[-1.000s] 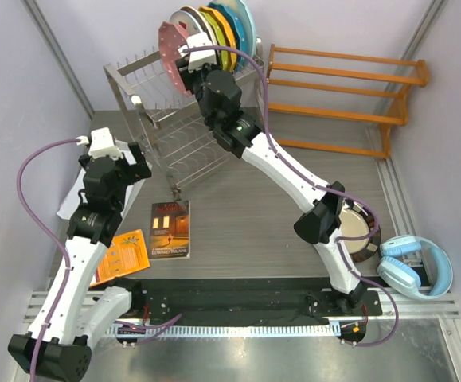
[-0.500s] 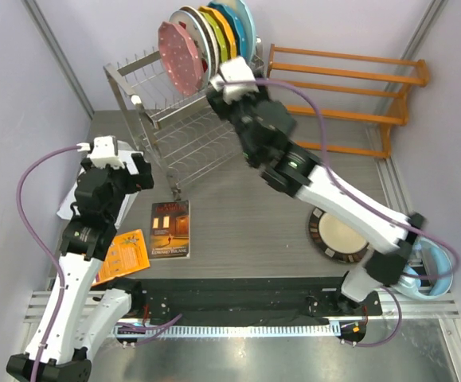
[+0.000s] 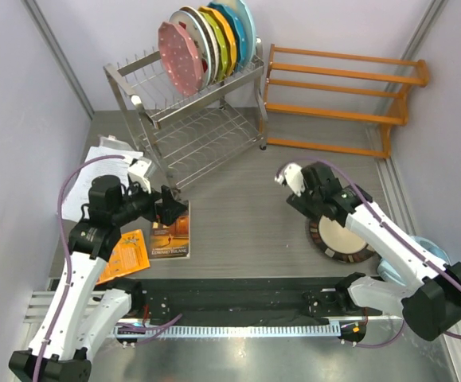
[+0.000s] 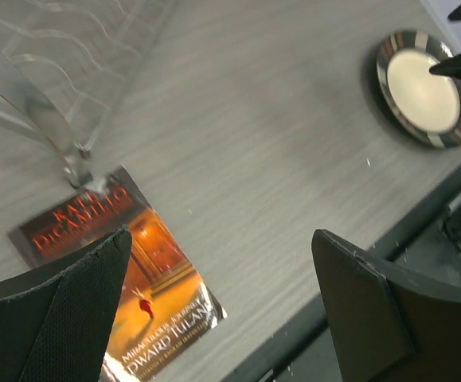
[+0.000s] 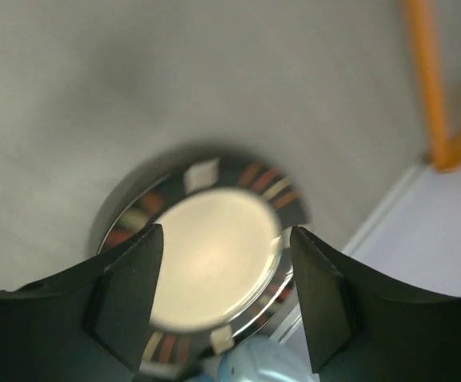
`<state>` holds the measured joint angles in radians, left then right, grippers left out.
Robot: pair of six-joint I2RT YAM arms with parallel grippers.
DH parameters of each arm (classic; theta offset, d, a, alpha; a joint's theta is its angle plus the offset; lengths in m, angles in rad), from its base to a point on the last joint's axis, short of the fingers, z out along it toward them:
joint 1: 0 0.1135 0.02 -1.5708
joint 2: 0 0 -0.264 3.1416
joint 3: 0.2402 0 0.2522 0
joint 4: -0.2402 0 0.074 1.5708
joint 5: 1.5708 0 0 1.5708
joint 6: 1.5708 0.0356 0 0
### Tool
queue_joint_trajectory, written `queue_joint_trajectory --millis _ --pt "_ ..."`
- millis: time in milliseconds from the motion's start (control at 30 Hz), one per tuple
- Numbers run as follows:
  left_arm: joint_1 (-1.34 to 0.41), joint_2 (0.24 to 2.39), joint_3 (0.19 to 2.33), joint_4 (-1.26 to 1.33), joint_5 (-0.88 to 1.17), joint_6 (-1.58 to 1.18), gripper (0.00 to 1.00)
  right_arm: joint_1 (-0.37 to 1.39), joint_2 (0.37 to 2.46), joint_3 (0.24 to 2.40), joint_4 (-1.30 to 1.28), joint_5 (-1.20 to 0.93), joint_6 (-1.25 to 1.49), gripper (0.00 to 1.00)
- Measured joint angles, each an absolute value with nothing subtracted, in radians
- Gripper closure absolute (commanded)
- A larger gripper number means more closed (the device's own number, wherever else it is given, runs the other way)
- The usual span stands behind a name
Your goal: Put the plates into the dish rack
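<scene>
Over the bench (image 3: 246,215), we hold our right claw (image 5: 224,296) wide above the brown-rimmed plate (image 5: 214,231), left claw (image 4: 218,278) wide, both empty.

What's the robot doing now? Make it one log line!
right gripper: jaws open over dark-rimmed plate | left gripper: jaws open over book | dish rack: holds pink plate

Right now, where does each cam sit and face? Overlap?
Top external: fixed above and behind the bases, looking down; both arms and the dish rack show.
Left wrist: on the left arm, angled across the table past the open left gripper toward the book and dark brown-rimmed plate.
Right wrist: on the right arm, facing almost straight down through the open right gripper at that plate.
Shared: plate in all three; book in top external and left wrist.
</scene>
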<state>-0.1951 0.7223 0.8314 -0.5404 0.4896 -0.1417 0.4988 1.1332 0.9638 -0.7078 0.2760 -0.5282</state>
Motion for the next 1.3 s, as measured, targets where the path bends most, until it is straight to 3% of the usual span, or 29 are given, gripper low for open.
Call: queue_joint_trajectory --millis 167,500,600,700,733,800,1300 --pt "-0.218 0.738 0.805 -0.581 0.526 -0.119 0.06 0.460 1.108 0.798 -0.810 0.170 -0.603 0.35" --pt "-0.307 0.791 0.805 -0.582 0.553 -0.096 0.07 0.303 1.034 0.601 -0.770 0.126 -0.779 0.37" --pt "-0.331 0.820 0.805 -0.583 0.562 -0.088 0.08 0.244 1.052 0.576 -0.739 0.115 -0.818 0.47" --pt "-0.371 0.849 0.805 -0.595 0.569 -0.065 0.09 0.190 1.101 0.574 -0.690 0.091 -0.846 0.65" --pt "-0.385 0.855 0.805 -0.600 0.570 -0.059 0.09 0.171 1.127 0.574 -0.670 0.083 -0.854 0.76" --pt "-0.412 0.868 0.805 -0.608 0.570 -0.043 0.09 0.144 1.183 0.577 -0.634 0.074 -0.869 0.82" --pt "-0.472 0.941 0.806 -0.611 0.564 -0.045 0.07 0.168 1.366 0.704 -0.576 -0.069 -1.003 0.83"
